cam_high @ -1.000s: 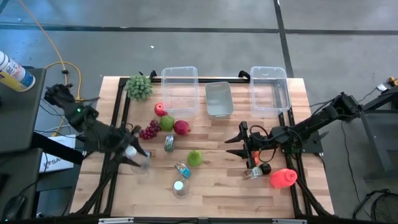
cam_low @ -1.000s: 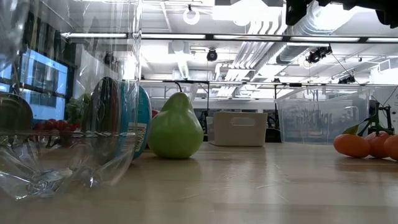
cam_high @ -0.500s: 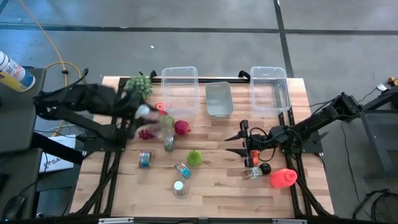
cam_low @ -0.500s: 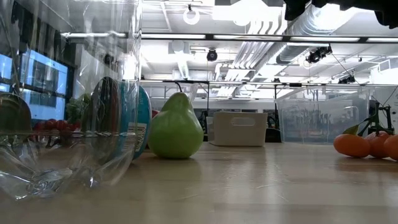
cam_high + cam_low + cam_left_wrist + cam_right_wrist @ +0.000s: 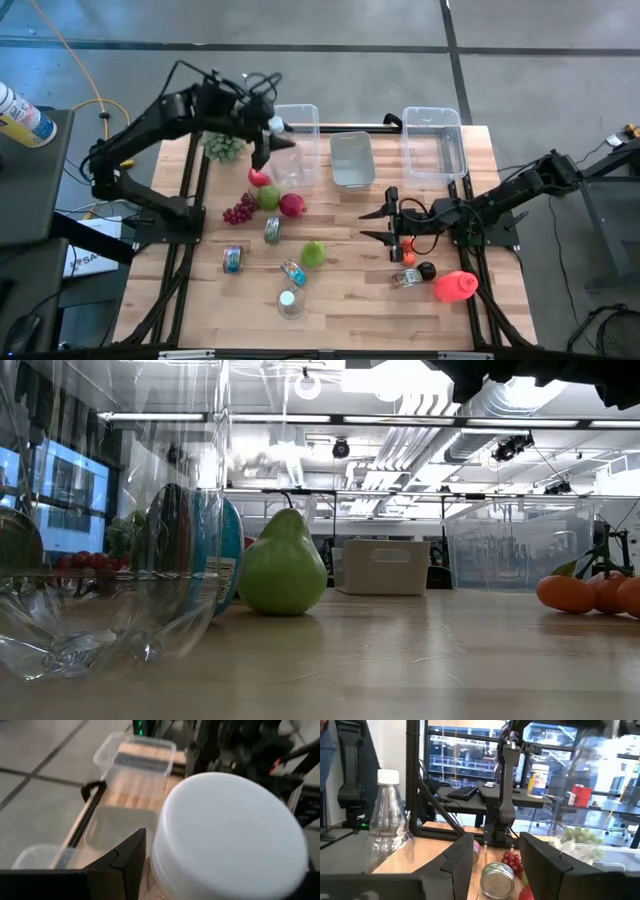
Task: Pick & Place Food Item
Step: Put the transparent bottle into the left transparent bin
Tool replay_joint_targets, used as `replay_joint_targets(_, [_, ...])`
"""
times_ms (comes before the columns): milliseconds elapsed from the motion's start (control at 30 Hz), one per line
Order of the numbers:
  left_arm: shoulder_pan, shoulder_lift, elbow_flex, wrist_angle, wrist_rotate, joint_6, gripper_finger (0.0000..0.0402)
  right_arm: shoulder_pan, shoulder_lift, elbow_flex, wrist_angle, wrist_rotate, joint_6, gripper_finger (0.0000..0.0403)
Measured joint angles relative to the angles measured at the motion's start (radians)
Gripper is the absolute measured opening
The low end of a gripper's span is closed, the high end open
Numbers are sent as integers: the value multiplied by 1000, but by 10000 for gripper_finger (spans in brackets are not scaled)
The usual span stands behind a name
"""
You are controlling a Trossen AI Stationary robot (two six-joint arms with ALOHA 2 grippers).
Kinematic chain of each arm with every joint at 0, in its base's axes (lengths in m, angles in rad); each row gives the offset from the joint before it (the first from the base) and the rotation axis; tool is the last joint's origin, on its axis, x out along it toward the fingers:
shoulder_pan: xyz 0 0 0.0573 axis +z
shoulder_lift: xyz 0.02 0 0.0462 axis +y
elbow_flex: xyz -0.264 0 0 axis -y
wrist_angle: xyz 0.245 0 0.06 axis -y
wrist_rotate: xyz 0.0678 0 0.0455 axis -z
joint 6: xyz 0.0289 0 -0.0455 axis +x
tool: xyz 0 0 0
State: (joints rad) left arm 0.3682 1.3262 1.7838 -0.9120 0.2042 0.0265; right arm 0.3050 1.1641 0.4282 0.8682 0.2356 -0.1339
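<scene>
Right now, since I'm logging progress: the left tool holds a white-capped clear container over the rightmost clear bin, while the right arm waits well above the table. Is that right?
Not quite. The left tool holds the white-capped container over the leftmost clear bin, not the rightmost; the high view shows it. The rest stands: the right arm waits well above the table, with the right tool open and empty.

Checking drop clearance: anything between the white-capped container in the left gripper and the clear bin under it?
Nothing visible. The left gripper holds the white-capped container above the left clear bin, close to the bin's left wall. The right gripper waits on the table's right side, well away.
</scene>
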Motion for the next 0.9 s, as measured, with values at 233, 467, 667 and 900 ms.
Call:
replay_joint_targets(233, [51,31,125,-27,-33,104,175,0,0,0,-1,1,-1,151])
replay_joint_targets(467, [270,104,125,-63,-73,113,175,0,0,0,-12,1,-1,151])
replay_joint_targets(667, [397,233,124,-62,34,81,175,0,0,0,-58,1,-2,151])
replay_joint_targets(900, [423,318,123,-57,34,112,175,-5,0,0,-71,0,-2,151])
